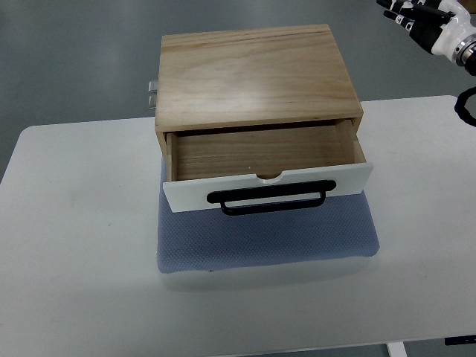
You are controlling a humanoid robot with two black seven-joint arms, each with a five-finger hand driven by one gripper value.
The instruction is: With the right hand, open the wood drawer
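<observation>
- The wood drawer (264, 167) is sitting pulled out on the blue mat (268, 242).
- Your right hand (424, 18) is hovering top right, well clear; finger state untellable.
- You're looking at finished opening; nothing further seems needed.

Pale, smooth wood box (256, 74), glossy white drawer front (268, 187) with black handle (266, 199), on textured grey-blue mat (268, 238).
</observation>
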